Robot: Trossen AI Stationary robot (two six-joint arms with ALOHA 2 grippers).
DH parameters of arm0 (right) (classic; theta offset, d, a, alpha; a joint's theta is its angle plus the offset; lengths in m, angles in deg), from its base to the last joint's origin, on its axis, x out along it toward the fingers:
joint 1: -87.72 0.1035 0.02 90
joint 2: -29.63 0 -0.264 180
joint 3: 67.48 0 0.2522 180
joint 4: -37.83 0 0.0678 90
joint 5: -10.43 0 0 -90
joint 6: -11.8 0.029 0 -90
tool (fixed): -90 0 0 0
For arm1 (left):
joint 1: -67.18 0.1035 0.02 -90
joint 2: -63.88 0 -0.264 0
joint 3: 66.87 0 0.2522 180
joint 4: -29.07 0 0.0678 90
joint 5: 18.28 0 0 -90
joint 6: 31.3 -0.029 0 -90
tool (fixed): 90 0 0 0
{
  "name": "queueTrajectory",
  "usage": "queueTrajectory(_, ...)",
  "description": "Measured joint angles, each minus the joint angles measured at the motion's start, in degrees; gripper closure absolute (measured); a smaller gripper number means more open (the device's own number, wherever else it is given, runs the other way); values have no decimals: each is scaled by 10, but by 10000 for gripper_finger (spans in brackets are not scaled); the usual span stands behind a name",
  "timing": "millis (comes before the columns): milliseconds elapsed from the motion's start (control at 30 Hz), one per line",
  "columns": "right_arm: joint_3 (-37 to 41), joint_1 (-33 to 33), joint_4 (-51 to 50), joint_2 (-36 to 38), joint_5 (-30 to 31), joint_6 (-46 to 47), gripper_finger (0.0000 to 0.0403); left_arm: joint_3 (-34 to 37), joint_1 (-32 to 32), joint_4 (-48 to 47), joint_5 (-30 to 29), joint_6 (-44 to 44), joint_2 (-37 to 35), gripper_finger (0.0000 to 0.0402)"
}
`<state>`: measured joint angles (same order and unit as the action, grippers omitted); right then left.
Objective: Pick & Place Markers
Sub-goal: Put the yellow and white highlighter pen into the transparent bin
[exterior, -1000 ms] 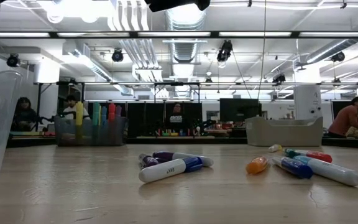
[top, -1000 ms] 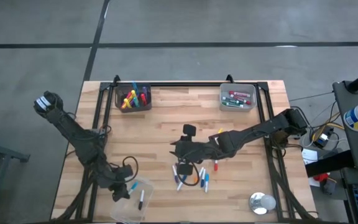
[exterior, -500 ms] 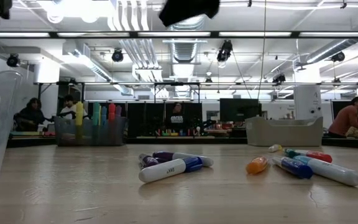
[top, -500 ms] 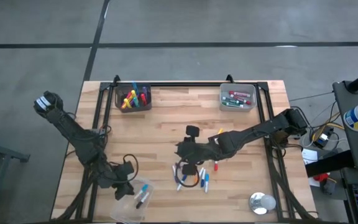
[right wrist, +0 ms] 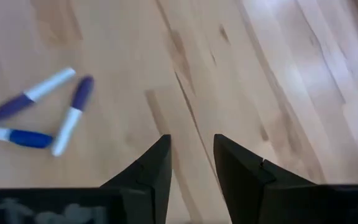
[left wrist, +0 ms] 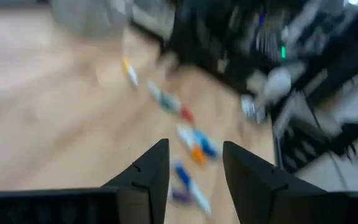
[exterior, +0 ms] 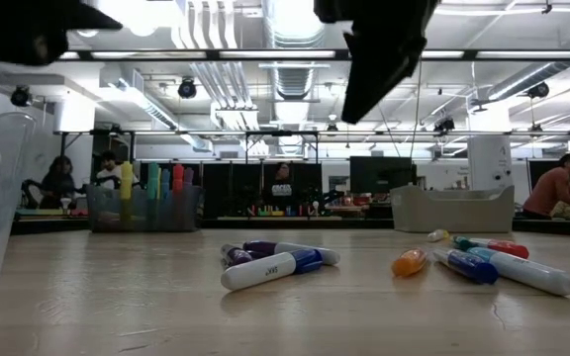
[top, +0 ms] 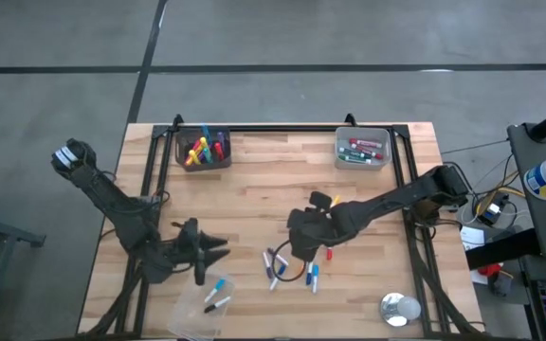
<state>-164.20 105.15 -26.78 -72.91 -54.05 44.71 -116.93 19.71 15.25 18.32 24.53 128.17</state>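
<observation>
Several markers lie flat and loose on the wood table, a little near of its middle; the low view shows them too. My right gripper hangs open just above their far edge, tipped down, with nothing between its fingers. Purple and blue markers lie off to one side of it. My left gripper is open and empty, pointing toward the table's right, beside a clear container. In that container lie a blue-capped marker and a black one.
Two bins stand at the far edge: one holds upright coloured markers, the other red and green ones. A round silver thing sits near the right front corner. Bare wood lies between the bins and the loose markers. People show beyond the table.
My left gripper has let go of a blue-capped marker, which now lies in the clear container. It has then risen a little and swung round, pointing toward the table's right. My right gripper has tipped downward and sunk toward the loose markers.
</observation>
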Motion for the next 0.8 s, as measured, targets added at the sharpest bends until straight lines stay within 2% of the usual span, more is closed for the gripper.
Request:
queueTrajectory(167,37,-18,0,-1,40,27,301,0,0,147,-112,-170,0,259)
queueTrajectory(233,55,-28,-12,-1,59,70,307,0,1,218,-122,-248,0,259)
queueTrajectory(333,80,-54,-33,-1,55,168,319,0,1,309,-121,-347,0,259)
queueTrajectory(433,101,-85,-51,-1,9,230,329,0,1,364,-102,-414,-1,259)
queueTrajectory(600,128,-134,-43,-1,-74,261,332,0,1,435,-76,-490,-2,259)
queueTrajectory(800,138,-169,-45,-1,-144,269,293,0,1,455,-35,-523,-6,259)
